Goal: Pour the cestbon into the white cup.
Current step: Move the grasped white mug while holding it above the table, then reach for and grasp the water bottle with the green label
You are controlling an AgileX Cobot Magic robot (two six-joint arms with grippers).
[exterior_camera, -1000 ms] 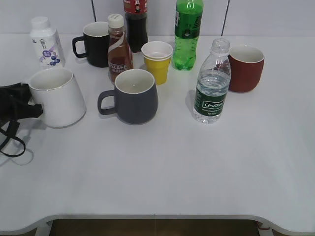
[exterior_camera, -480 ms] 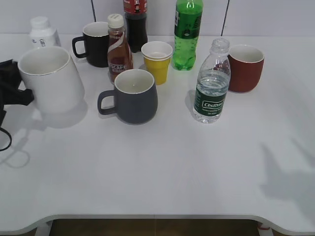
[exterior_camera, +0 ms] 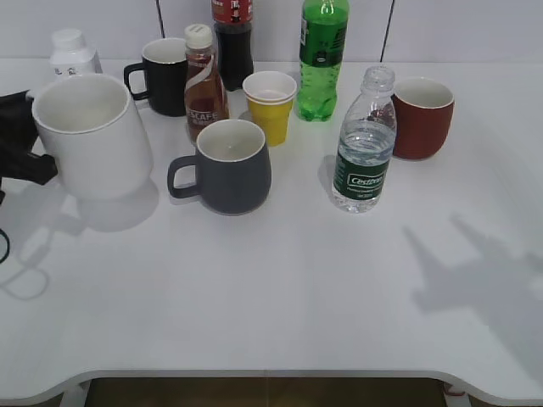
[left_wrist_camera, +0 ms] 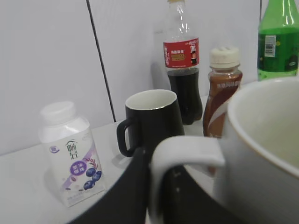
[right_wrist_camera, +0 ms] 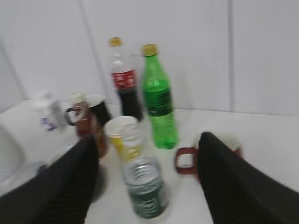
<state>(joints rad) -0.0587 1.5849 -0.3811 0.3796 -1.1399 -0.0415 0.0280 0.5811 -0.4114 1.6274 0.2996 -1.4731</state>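
Observation:
The white cup (exterior_camera: pixel 89 136) is held off the table at the far left, upright, its shadow below it. My left gripper (exterior_camera: pixel 21 153) is shut on its handle; in the left wrist view the black fingers (left_wrist_camera: pixel 161 186) pinch the white handle (left_wrist_camera: pixel 187 156). The cestbon (exterior_camera: pixel 365 144) stands upright right of centre, with no cap on its open neck. My right gripper (right_wrist_camera: pixel 147 140) is open and empty, above and in front of the cestbon (right_wrist_camera: pixel 145 189). The right gripper is out of the exterior view; only its shadow shows at the right.
A grey mug (exterior_camera: pixel 225 165) stands mid-table. Behind it are a brown coffee bottle (exterior_camera: pixel 204 85), a yellow paper cup (exterior_camera: pixel 271 106), a black mug (exterior_camera: pixel 161 76), a cola bottle (exterior_camera: pixel 233 38) and a green soda bottle (exterior_camera: pixel 321 59). A red mug (exterior_camera: pixel 422 117) stands right of the cestbon. A small white blueberry bottle (left_wrist_camera: pixel 70 154) is at the far left.
The left gripper has lifted the white cup off the table. The right arm's shadow has spread in over the right side of the table.

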